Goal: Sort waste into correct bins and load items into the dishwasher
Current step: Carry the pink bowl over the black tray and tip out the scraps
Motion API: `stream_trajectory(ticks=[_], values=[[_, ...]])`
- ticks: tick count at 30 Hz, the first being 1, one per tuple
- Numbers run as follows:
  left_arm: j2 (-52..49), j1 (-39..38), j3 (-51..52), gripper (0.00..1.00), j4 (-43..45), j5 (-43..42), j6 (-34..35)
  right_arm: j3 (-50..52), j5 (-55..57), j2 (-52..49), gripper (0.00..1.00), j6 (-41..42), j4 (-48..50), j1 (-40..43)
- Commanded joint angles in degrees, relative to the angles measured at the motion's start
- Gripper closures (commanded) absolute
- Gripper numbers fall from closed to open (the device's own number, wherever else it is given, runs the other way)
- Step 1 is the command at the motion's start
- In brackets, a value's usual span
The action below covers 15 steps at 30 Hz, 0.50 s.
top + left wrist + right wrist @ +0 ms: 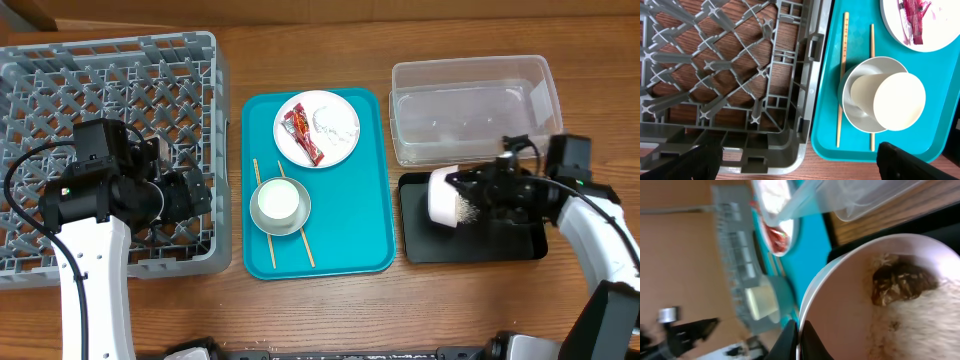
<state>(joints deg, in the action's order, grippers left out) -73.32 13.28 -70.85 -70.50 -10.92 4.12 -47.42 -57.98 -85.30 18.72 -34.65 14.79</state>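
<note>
My right fingers (466,184) are clamped on the rim of a bowl (441,197), which is tipped on its side above the black tray (520,244). Only the right wrist view shows the brown lump (900,284) and rice (922,325) inside. My left fingers (190,196) hang spread wide over a corner of the rack (216,120).

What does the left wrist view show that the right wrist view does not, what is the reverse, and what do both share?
Left wrist only: the open lattice floor of the grey rack. Right wrist only: the inside of the held bowl, pinched at its rim by the right gripper, with a brown lump and rice grains in it, and the clear tub. Both: the teal tray, the chopsticks, the plate with the red wrapper, the cup in a second bowl, and part of the rack.
</note>
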Motion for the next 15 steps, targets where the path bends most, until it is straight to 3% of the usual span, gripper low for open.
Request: stream_trajectory(ticks=[1, 9, 15], values=[[-0.1, 0.2, -1.4, 0.00, 0.3, -0.5, -0.7, 1.8, -12.5, -0.9, 0.96, -0.7, 0.8, 4.5], [-0.1, 0.2, -1.4, 0.00, 0.3, -0.5, -0.7, 2.9, -24.0, -0.9, 0.96, -0.5, 1.2, 12.1], [-0.1, 0.2, -1.4, 0.00, 0.5, -0.5, -0.7, 2.9, -30.2, -0.9, 0.96, 4.0, 1.2, 16.2]])
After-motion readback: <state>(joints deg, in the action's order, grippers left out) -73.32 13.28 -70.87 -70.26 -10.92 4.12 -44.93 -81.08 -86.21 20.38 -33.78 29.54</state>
